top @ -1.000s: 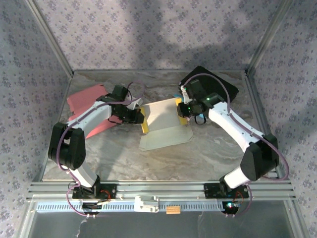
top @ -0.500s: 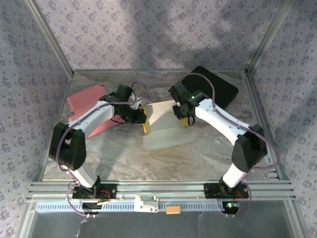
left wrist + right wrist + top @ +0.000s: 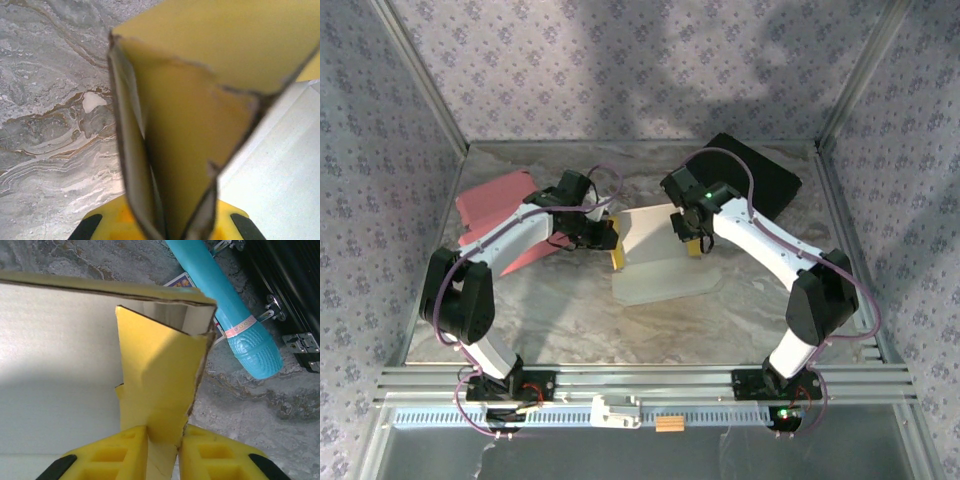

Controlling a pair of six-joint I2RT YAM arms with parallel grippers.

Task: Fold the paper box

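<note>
The marbled counter (image 3: 570, 310) sat within patterned walls (image 3: 620, 60). Mid-counter, the left claw (image 3: 611, 244) and right claw (image 3: 691, 245) each clamped a yellow flap (image 3: 160, 375) of the paper box (image 3: 660, 268). The right wrist view added a teal cylinder (image 3: 235, 305).

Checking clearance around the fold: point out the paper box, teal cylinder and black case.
paper box (image 3: 665, 275), top view, flat white panel.
teal cylinder (image 3: 254, 351), right wrist view, ribbed end.
black case (image 3: 775, 175), top view, right part of top.
</note>
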